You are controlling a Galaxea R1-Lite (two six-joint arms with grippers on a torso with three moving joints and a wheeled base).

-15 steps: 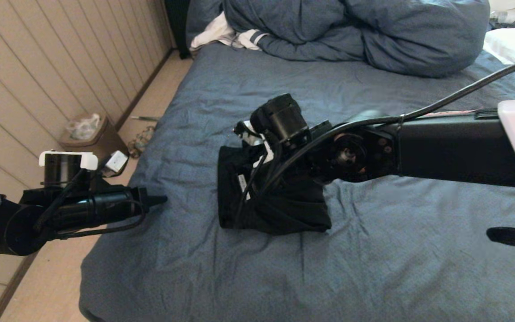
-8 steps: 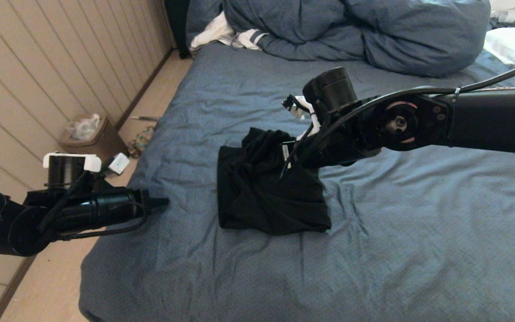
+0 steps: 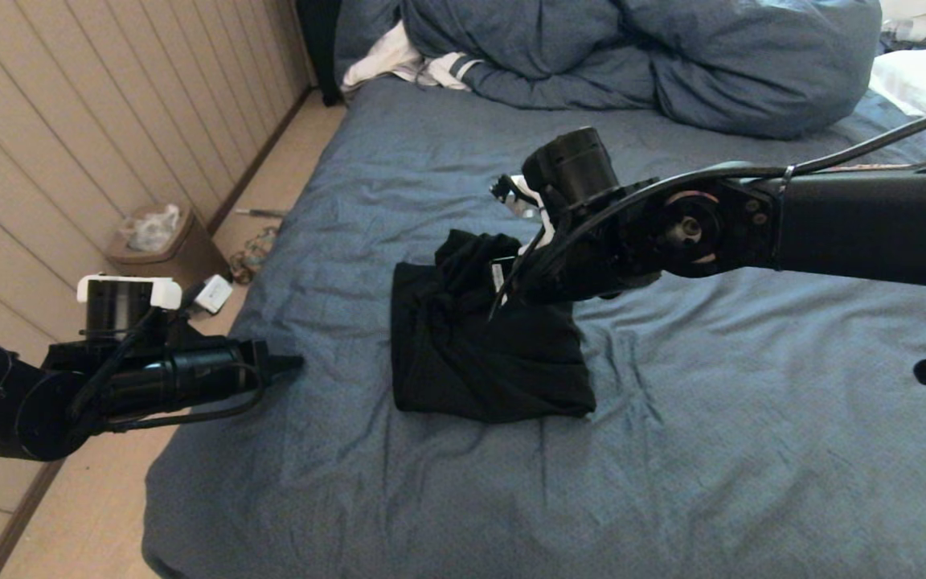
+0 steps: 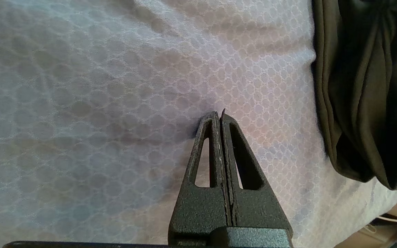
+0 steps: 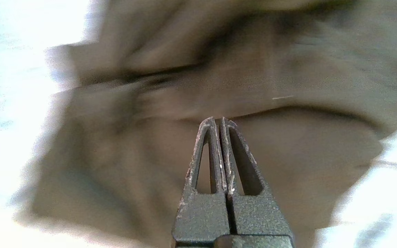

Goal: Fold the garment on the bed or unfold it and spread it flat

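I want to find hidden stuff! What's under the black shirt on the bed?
Around the bunched black shirt only the wrinkled blue-grey sheet of the bed shows, so it lies on that. Anything beneath is covered; the right gripper, shut, hangs over it.

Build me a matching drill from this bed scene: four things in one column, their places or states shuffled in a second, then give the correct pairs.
Column one:
1. garment
2. left gripper
3. right gripper
4. duvet

Column two:
A. bunched up at the far end of the bed
B. jaws shut, over the bed's left edge, apart from the shirt
C. crumpled black heap in the middle of the sheet
D. jaws shut, above the black cloth; whether it grips any cloth cannot be told

Pairs: 1-C, 2-B, 3-D, 4-A
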